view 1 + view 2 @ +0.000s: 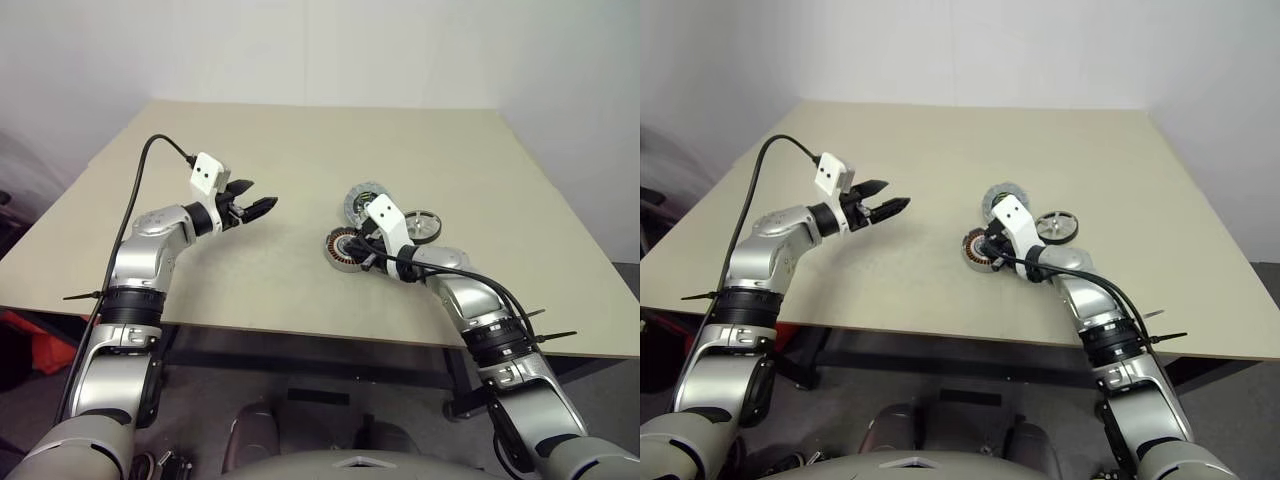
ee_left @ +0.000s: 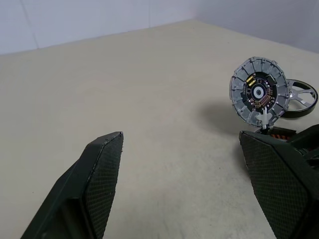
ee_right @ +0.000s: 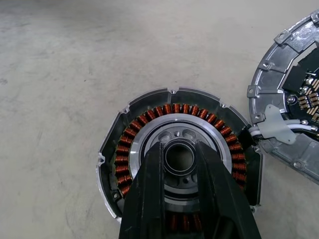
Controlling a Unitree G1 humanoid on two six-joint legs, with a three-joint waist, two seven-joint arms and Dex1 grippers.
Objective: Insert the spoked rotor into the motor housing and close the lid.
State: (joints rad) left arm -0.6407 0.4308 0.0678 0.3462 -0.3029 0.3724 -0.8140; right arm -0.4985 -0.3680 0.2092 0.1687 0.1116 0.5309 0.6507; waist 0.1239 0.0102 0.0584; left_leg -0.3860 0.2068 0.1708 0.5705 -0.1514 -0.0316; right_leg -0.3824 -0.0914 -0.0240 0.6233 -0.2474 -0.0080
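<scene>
Right wrist view gives me the closest look at the motor housing (image 3: 174, 164): a squat round shell, dark around the rim with small notches, a full ring of copper-orange windings inside it, then a silver plate and an open round bore at the centre. It lies flat on the beige table (image 1: 300, 160), toward my right side and near the front edge. My right gripper (image 3: 180, 149) is directly over it, its two black fingers (image 3: 149, 199) drawn close together, their tips to either side of the centre bore. They most likely touch the hub, and it seems to be clamped between them.

Just beside the housing, joined to it by short white wires under a pale clip, is the lid (image 2: 258, 95). From the left wrist view it stands tilted up on edge, a pale grey segmented disc with a dark circuit piece and white centre facing that camera. Behind the lid lies the spoked rotor (image 2: 300, 99), a dark thick rim with thin silver spokes, flat on the table and partly hidden by the lid.

My right forearm covers part of the housing in the head views. The left gripper (image 1: 255, 208) hangs above bare table well apart from the parts, fingers spread wide and empty.
</scene>
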